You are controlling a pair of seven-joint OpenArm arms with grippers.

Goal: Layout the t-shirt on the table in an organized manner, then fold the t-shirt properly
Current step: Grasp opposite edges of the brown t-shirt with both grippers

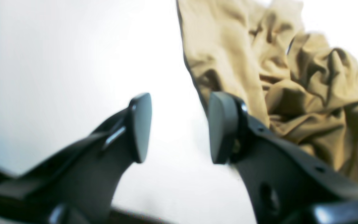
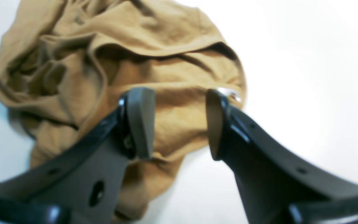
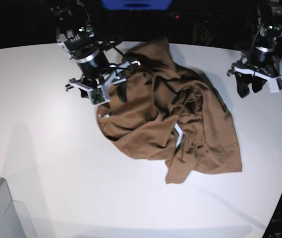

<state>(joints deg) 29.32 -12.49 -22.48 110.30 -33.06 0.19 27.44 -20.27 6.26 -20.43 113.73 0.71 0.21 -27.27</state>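
Note:
The brown t-shirt (image 3: 175,124) lies crumpled in a heap in the middle of the white table (image 3: 41,124), with a small white tag (image 3: 179,135) showing among the folds. My right gripper (image 3: 112,89) hovers over the shirt's upper left edge. In the right wrist view that gripper (image 2: 179,124) is open, with wrinkled t-shirt cloth (image 2: 135,56) beneath the gap and nothing gripped. My left gripper (image 3: 250,87) hangs over bare table to the right of the shirt. Its fingers stand open (image 1: 179,127) around nothing, and the t-shirt (image 1: 291,77) lies just beyond the right finger.
A grey translucent bin corner (image 3: 2,213) sits at the front left of the table. The table's curved far edge meets a dark background behind both arms. White tabletop (image 1: 57,46) (image 2: 306,62) stretches right of the left gripper and left of the right gripper.

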